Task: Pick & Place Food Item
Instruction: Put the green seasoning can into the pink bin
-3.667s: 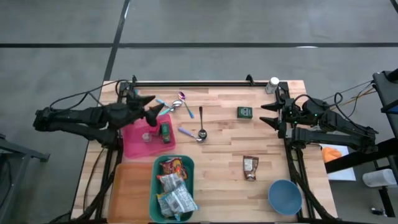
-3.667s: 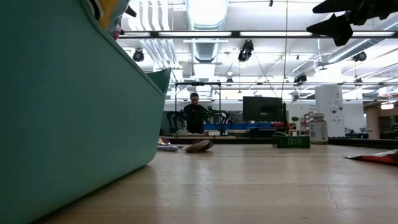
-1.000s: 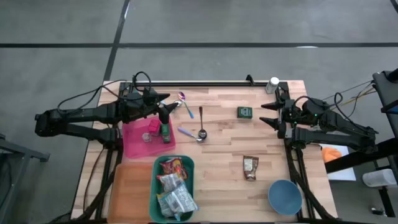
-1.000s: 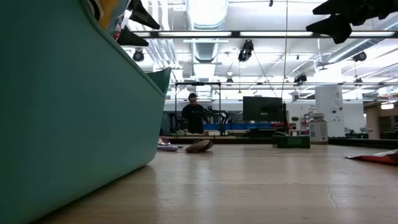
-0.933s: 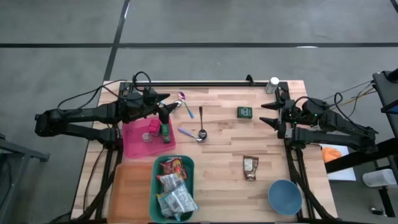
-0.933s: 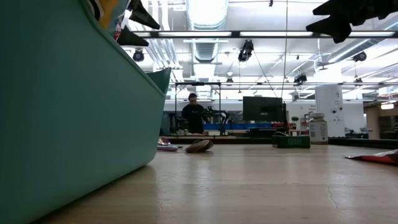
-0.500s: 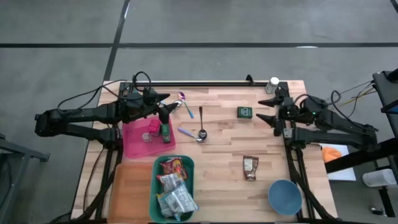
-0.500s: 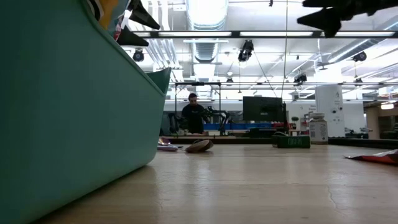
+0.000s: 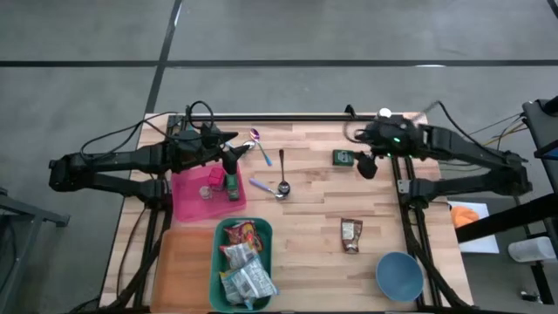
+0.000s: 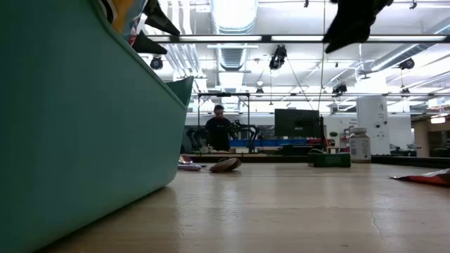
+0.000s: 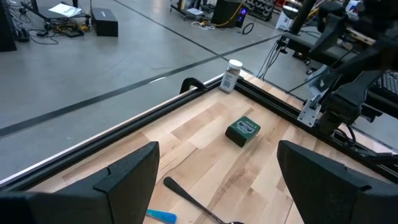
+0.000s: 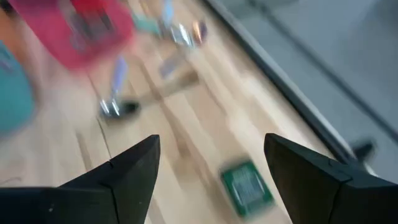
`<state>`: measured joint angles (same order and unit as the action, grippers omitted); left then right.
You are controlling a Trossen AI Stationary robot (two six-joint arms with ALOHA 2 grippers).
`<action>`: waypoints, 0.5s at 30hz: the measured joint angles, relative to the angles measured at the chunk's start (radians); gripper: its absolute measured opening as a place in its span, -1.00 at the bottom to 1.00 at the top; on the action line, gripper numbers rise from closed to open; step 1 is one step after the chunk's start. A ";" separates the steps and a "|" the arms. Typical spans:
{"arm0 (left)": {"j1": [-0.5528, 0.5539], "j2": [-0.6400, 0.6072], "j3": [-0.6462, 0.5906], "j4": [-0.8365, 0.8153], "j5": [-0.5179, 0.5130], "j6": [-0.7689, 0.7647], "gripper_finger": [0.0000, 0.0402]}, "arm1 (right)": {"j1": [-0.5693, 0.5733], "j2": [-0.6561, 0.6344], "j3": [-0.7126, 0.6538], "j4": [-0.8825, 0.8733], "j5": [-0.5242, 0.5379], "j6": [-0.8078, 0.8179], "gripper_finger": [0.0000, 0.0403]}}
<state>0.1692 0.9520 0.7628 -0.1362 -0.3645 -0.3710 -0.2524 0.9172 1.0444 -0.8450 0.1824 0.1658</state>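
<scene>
The butcher-block wooden table bore the teal plastic bin. The right gripper, jaws parted and empty, hung just beside the small green packet, at three o'clock of it. The brown snack wrapper, long axis twelve-to-six, lay at six o'clock. Which item was targeted stayed unclear. The left gripper waited, open and empty.

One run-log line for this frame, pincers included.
left pincer: open, empty, above pink tray | right pincer: open, empty, beside green box | snack packet: on table, untouched
</scene>
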 joint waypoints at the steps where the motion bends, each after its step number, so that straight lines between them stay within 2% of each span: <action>1: 0.000 0.000 0.000 0.000 0.000 0.000 0.64 | -0.007 0.039 0.043 -0.073 0.000 -0.003 0.42; 4: 0.000 0.000 0.000 0.001 0.000 0.000 0.64 | -0.029 0.159 0.161 -0.252 0.008 -0.015 0.42; 9: 0.000 0.000 0.000 0.000 0.000 0.000 0.64 | -0.115 0.340 0.293 -0.404 0.022 -0.049 0.42; 12: 0.000 0.000 0.000 0.000 0.000 0.000 0.64 | -0.182 0.422 0.330 -0.423 -0.046 -0.123 0.42; 15: 0.000 0.000 0.000 0.000 0.000 0.000 0.64 | -0.261 0.477 0.343 -0.417 -0.162 -0.202 0.50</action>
<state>0.1692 0.9520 0.7628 -0.1360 -0.3648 -0.3710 -0.5130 1.3940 1.3872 -1.2617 0.0205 -0.0359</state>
